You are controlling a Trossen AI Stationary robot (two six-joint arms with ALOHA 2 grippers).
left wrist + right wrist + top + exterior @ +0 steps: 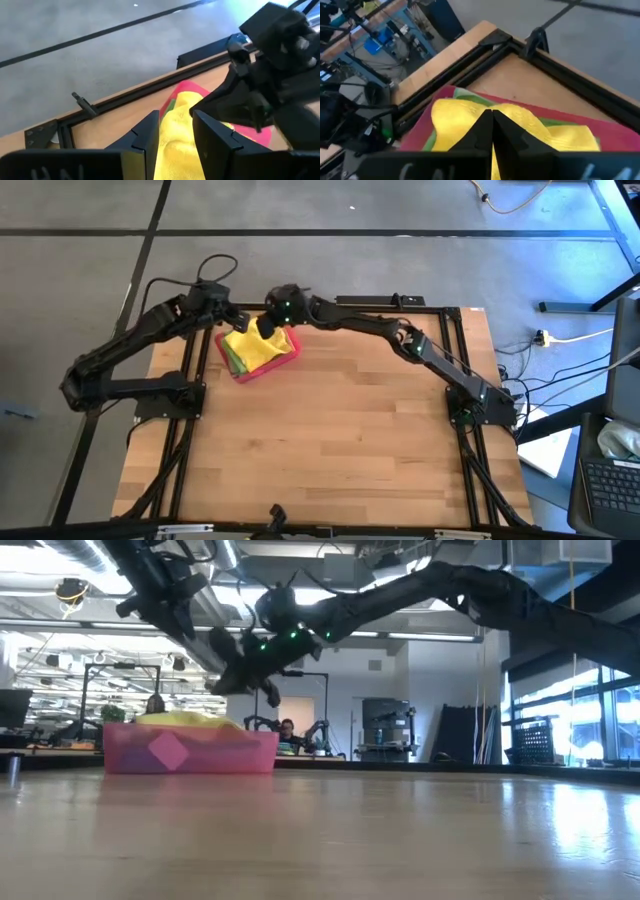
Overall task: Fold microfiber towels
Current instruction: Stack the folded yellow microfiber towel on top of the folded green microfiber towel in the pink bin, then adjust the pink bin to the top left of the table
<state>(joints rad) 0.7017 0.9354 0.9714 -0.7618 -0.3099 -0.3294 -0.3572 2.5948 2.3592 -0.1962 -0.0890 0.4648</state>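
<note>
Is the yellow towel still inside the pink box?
Yes, inside. The yellow towel lies heaped in the pink tray, bulging above its rim, over green cloth.

Pink tray [287, 362] of yellow towels [252, 348] at table [340, 440] far-left corner, both arms above it

Light wooden table [340, 430] edged with a black frame [400, 304]; mostly bare planks. Directly on it, near the far left corner, stood one pink-red tray [262, 369], set at a slant, heaped with yellow and green towels [255, 348]
</note>
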